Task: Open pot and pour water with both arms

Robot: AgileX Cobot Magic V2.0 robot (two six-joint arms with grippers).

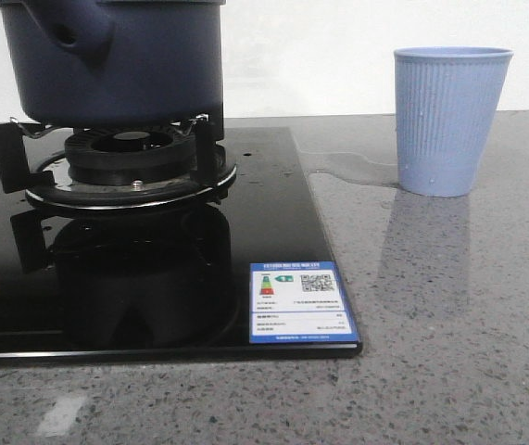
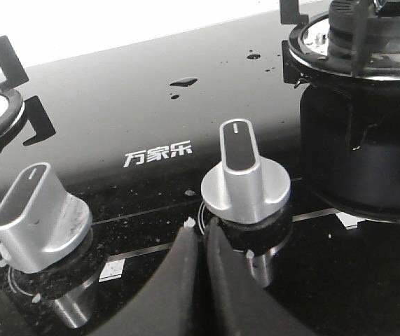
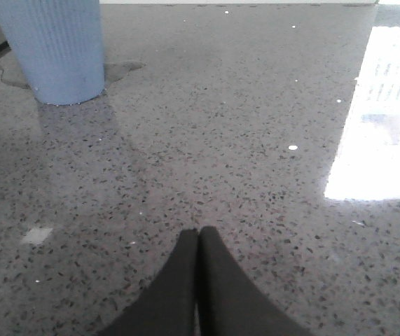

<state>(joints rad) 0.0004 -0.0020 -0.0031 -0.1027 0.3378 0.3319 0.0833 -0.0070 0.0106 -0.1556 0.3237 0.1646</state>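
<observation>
Pot (image 1: 125, 65), matte navy and round, sits on burner (image 1: 130, 162).

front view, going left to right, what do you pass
pot on the burner → energy label sticker on the black cooktop → water puddle on the counter → light blue cup
</observation>
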